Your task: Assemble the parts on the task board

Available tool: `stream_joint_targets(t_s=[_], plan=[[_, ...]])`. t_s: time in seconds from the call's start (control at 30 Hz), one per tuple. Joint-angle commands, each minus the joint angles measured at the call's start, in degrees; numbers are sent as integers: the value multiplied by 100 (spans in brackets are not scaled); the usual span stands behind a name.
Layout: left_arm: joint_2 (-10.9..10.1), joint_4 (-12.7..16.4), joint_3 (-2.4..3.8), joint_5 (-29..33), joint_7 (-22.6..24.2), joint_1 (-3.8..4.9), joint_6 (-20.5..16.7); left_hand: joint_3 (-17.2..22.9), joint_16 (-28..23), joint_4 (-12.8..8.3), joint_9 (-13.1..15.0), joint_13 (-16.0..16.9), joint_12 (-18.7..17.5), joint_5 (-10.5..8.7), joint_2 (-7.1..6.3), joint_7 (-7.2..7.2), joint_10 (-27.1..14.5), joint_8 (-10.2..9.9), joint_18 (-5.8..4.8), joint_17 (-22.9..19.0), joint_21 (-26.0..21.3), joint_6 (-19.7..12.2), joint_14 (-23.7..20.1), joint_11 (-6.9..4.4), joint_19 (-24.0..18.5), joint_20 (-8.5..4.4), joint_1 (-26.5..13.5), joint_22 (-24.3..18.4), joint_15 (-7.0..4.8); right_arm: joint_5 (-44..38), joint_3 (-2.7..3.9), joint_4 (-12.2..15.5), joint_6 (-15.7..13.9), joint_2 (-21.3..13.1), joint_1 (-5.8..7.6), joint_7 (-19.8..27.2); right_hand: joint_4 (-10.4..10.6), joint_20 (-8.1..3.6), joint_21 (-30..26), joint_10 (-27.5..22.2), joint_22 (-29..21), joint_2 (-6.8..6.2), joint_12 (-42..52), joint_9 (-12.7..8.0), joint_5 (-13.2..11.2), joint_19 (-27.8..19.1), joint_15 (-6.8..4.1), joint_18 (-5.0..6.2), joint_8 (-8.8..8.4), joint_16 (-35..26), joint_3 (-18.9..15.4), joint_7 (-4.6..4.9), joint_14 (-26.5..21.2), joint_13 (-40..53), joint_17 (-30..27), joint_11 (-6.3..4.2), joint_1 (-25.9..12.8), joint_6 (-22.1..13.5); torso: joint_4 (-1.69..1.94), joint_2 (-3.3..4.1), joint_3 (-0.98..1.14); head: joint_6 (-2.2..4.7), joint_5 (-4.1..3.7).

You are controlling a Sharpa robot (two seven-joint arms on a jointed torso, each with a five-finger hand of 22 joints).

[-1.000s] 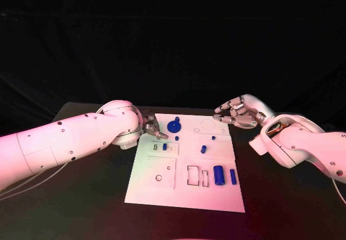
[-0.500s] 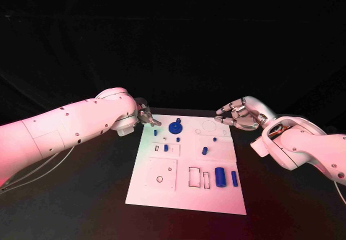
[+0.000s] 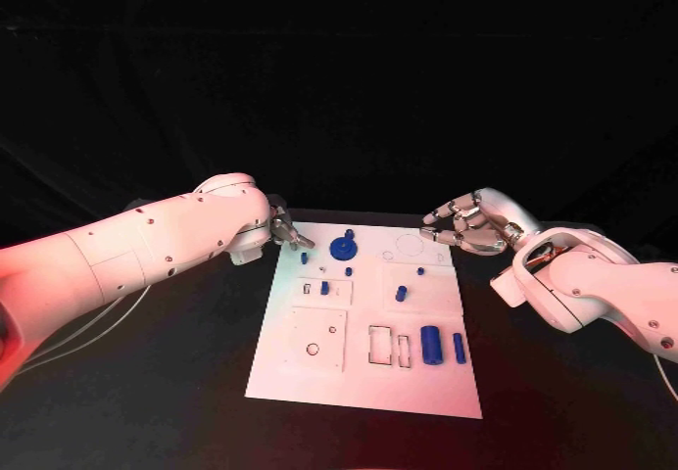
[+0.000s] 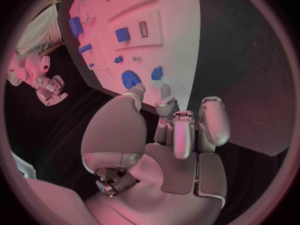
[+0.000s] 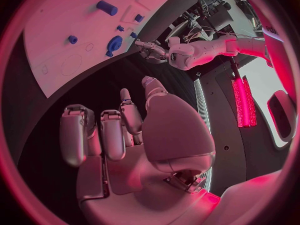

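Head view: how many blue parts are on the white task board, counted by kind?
Blue gear: 1
Long blue cylinders: 2
Small blue pieces: 6
Total: 9

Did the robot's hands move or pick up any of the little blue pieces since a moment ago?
The left hand moved down toward the far left corner of the white task board and holds nothing. A small blue peg now shows on the board near that hand. The right hand hovers as before by the far right corner, fingers curled, empty. The other blue parts lie unchanged.
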Motion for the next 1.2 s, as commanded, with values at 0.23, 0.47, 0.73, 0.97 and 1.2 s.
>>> stream_joint_targets(t_s=[0.23,0.47,0.73,0.97,1.2], plan=[[107,-118,-18,30,34,-15,200,-328,38,2,-59,21,70,15,101,8,54,-59,22,1297,49,90,533,2,69,-9,-71,65,40,-19,0,3,77,15,-10,44,-6,-8,-30,-42,860,5,-36,9,29,-39,-40,110,21,-28,-35,0,332,-6,445,6,-62,-43,0,-4,10,-19,-6],[132,-150,-21,39,23,-17,266,-393,41,-4,-71,52,110,19,155,-3,78,-60,10,1300,76,128,535,-7,103,-11,-58,121,35,-19,0,2,79,20,-11,45,-6,-8,-30,-42,860,5,-36,9,29,-39,-40,110,21,-28,-35,0,332,-6,445,6,-62,-43,11,-8,9,-26,-10],[190,-235,-38,35,18,-28,326,-420,41,-10,-85,66,135,26,219,-24,94,-61,5,1300,91,179,535,-25,120,-17,56,150,21,-18,0,2,85,24,-12,48,-5,-8,-34,-39,858,12,-33,11,33,-40,-41,110,22,-27,-37,-2,333,-3,449,4,-57,-44,1,-7,6,-35,-4],[248,-323,-44,-7,27,-54,350,-419,41,-11,-95,65,139,27,255,-29,96,-67,4,1300,95,194,535,-30,124,-21,127,159,15,-17,0,5,89,28,-14,50,-5,-8,-34,-39,858,12,-33,11,33,-40,-41,110,22,-27,-37,-2,333,-3,449,4,-57,-44,3,-5,9,-42,-15],[271,-334,-46,-4,29,-67,336,-414,41,-10,-99,66,144,27,283,-36,98,-65,4,1300,96,216,535,-37,124,-24,185,160,10,-17,0,-2,90,33,-17,50,-4,-8,-36,-34,858,17,-27,13,35,-40,-42,111,24,-28,-37,-2,334,2,449,4,-54,-43,8,-7,12,-54,-17]])
